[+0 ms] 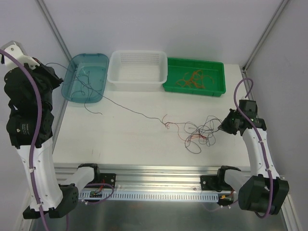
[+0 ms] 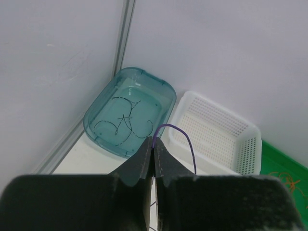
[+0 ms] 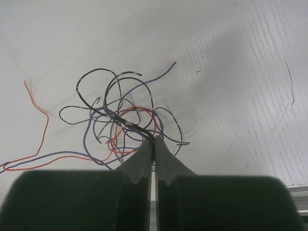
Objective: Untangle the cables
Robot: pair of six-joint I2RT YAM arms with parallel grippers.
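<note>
The cables' tangle (image 1: 199, 132) of thin black, purple and orange-red loops lies on the table at the right. My right gripper (image 1: 222, 126) is at its right edge. In the right wrist view, the right gripper (image 3: 154, 140) is shut on black and purple strands of the tangle (image 3: 120, 115). One thin purple cable (image 1: 130, 109) stretches from the tangle up to the far left. There my raised left gripper (image 1: 61, 82) holds it. The left wrist view shows the left gripper (image 2: 153, 140) shut on that purple cable (image 2: 185, 137), which arcs out from between the tips.
Along the back stand a teal tray (image 1: 82, 100) holding dark cables, a white basket (image 1: 137, 84), and a green tray (image 1: 192, 91) holding orange cables. The left wrist view looks down on the teal tray (image 2: 96, 134) and the white basket (image 2: 250, 154). Walls enclose the table.
</note>
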